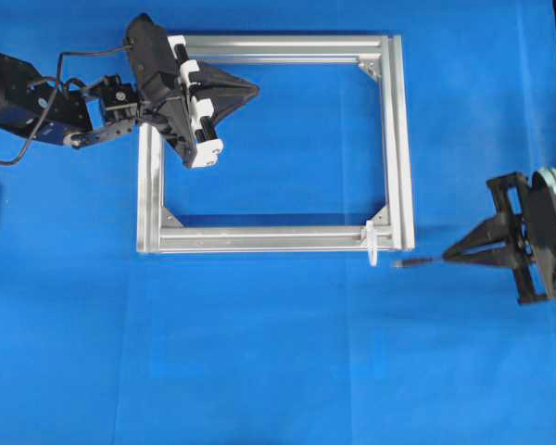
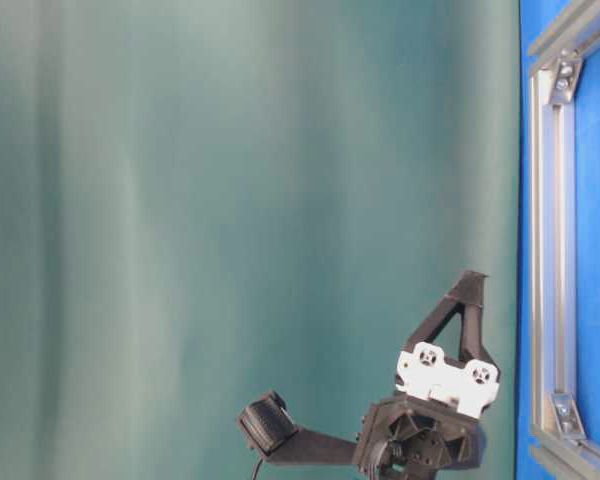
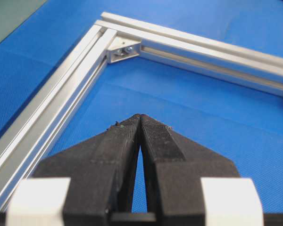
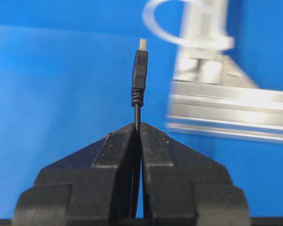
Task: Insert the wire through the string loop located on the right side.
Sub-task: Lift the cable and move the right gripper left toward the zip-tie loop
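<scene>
At upper left, the left gripper [image 1: 246,90] sits closed and empty over the aluminium frame [image 1: 403,139]. At lower right, the string loop [image 1: 372,243] faces the wire [image 1: 413,263], pinched in the right gripper [image 1: 449,252]; the plug sits lower than the loop and may miss.

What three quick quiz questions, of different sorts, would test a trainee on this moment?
1. True or false: the right hand is shut on the wire.
2. The wire's plug tip is: A) already through the string loop, B) short of it, to its right in the overhead view, C) lying on the frame.
3. What does the left hand hold?

Key: 1 true. 2 B. 3 Nothing; it is shut and empty, above the frame's upper left corner.
</scene>
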You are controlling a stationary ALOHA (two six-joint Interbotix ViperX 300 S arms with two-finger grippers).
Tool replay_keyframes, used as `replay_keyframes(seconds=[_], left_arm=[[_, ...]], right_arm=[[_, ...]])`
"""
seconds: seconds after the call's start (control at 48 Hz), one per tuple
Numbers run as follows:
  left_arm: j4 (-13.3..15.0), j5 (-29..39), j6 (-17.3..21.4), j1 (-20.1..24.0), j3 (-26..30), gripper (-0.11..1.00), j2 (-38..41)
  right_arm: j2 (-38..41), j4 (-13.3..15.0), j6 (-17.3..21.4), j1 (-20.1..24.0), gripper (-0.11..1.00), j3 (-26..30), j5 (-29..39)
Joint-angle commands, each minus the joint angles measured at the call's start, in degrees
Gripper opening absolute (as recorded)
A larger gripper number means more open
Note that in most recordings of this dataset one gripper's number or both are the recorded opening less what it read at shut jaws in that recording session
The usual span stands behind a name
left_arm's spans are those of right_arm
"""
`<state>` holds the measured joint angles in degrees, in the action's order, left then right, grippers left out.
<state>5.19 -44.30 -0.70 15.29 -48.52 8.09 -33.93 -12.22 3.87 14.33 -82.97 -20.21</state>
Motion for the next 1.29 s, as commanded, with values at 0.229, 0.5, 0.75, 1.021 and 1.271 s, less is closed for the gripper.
replay_keyframes(seconds=[0.229, 0.5, 0.75, 1.021, 1.271], left_arm=[[-0.26, -0.62, -0.09, -0.44, 0.88, 0.00, -1.76], [-0.26, -0.62, -0.09, -0.53, 0.97, 0.00, -1.76], [-0.26, -0.62, -0.09, -0.53, 0.97, 0.00, -1.76], [-0.26, -0.62, -0.09, -0.44, 0.97, 0.00, -1.76], [-0.26, -0.62, 0.00, -0.44, 0.97, 0.00, -1.76]], right_arm=[[0.00, -0.09, -0.88, -4.04, -0.04, 0.44, -0.44], [0.00, -0.09, -0.88, -4.04, -0.04, 0.53, -0.53], [0.00, -0.09, -0.88, -4.04, -0.04, 0.53, -0.53], [0.00, -0.09, -0.88, -4.04, -0.04, 0.53, -0.53], [0.00, -0.09, -0.88, -4.04, -0.04, 0.53, -0.53]])
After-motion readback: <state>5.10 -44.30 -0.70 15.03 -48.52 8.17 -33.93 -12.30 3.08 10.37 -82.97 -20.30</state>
